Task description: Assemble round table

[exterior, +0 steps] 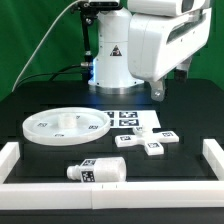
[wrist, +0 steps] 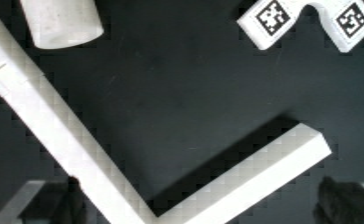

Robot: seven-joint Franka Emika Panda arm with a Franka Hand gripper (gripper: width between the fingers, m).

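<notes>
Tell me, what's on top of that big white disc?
On the disc only its own raised central hub shows, nothing loose. What lies under it is covered.

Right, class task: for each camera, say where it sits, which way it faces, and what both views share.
Exterior view: off the arm, facing the robot base across the black table, round disc and leg; the arm shows.
Wrist view: on the wrist, looking down at white rails; the hand, open, shows two fingers.
Shared: the black table; rails appear in both, perhaps different stretches.
</notes>
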